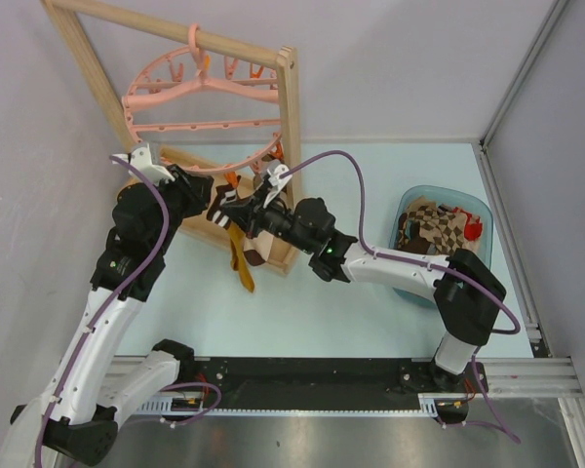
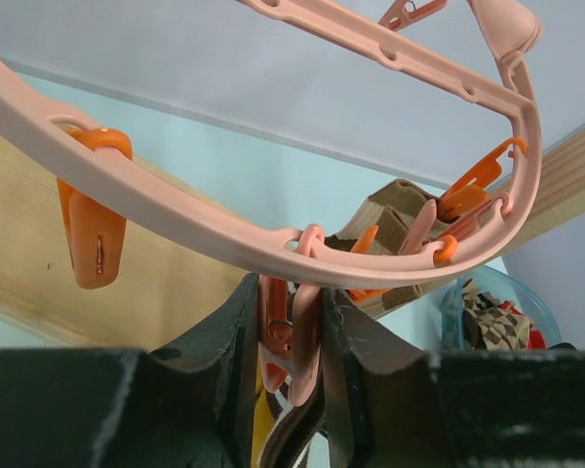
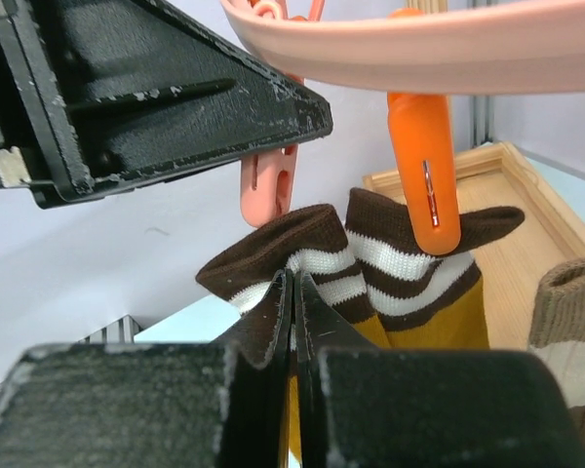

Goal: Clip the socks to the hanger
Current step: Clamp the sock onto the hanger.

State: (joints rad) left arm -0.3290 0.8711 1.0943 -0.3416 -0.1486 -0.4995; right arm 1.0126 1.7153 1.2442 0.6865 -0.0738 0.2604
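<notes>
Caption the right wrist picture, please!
Right gripper pinches the striped mustard sock beneath an orange clip on the pink hanger.

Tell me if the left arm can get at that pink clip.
Likely yes: the left gripper has its fingers against both sides of the pink clip, nothing between. The right gripper, shut on the mustard sock, sits lower.

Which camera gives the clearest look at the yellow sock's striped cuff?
The right wrist view: the striped cuff fills the middle, an orange clip biting one part, the right gripper pinching another. The top view shows only the sock dangling small under the hanger; the left wrist view, just a yellow sliver.
</notes>
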